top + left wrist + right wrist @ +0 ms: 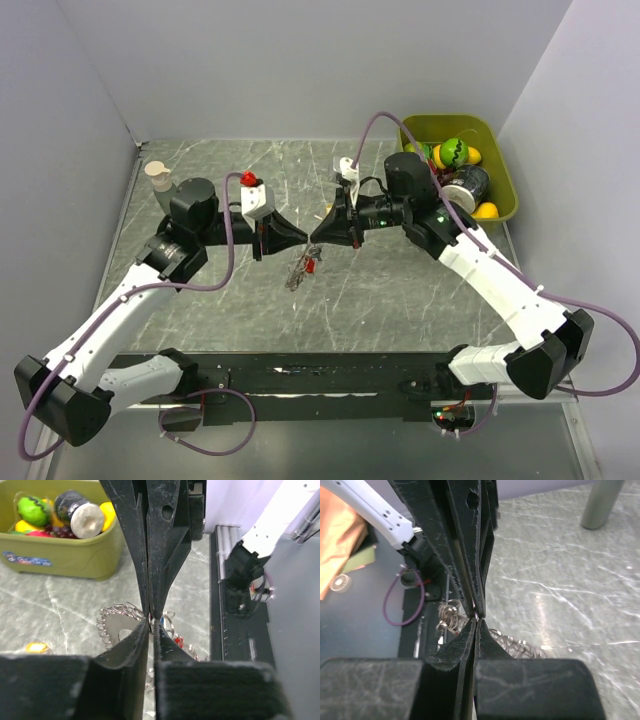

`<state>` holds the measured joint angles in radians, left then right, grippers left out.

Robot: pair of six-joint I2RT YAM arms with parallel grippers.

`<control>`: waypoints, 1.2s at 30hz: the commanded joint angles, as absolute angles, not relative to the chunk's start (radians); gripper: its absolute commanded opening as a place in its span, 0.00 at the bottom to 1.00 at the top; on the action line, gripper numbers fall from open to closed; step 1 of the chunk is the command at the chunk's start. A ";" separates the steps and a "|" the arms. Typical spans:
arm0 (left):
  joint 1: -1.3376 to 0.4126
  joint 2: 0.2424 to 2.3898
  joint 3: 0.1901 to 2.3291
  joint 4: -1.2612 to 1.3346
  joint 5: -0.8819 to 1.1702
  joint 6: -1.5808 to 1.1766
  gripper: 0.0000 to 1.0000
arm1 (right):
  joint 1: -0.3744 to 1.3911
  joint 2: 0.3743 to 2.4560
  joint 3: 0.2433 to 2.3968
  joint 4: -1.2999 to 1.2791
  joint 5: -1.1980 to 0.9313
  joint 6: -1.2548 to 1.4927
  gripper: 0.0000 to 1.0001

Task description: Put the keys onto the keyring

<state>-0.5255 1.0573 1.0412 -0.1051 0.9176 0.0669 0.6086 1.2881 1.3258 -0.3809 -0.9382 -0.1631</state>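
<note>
The table (400, 290) is grey-green stone-patterned sheet, veined and scratched pale, with a black strip along its near edge. Plain pale walls (300, 60) close it in on three sides. An olive bin (448, 119) stands in the far right corner, holding toy fruit and a can (466, 186). A grey post (157, 178) stands at the far left.

Both arms reach in over the middle of the table, and the left claw (304, 238) and right claw (317, 240) meet tip to tip. The keyring (298, 273) sits just on the near side of that meeting point, almost directly under the tips. From above, its long axis runs from the tips toward the near edge, leaning a little left. Its red tag (313, 265) is about midway along it, on the right side. It hangs from the claw tips, well above the table.

The right claw's fingers are pressed fully together. A glint of metal shows at their tips in its wrist view, but whether it is pinched there cannot be told. The left claw's fingers stand almost together with a thin slit between them. A bit of wire shows in the slit at the tips, and whether the claw grips it cannot be told. In the left wrist view the keyring's fringe of silvery loops fans out just behind the tips. A blurred yellow key (35, 647) lies on the table farther back, apart from the keyring.
</note>
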 commanded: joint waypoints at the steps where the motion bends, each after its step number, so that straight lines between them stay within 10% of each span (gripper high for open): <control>1: -0.528 1.078 1.150 -0.300 0.881 0.210 0.24 | 0.598 1.316 1.430 -0.541 -0.845 -0.273 0.00; 11: -0.529 1.229 1.345 -0.652 0.824 0.393 0.48 | 0.598 1.402 1.577 -0.781 -0.805 -0.400 0.00; 36: -0.598 1.301 1.313 -0.442 0.907 0.301 0.21 | 0.597 1.384 1.543 -0.735 -0.890 -0.379 0.00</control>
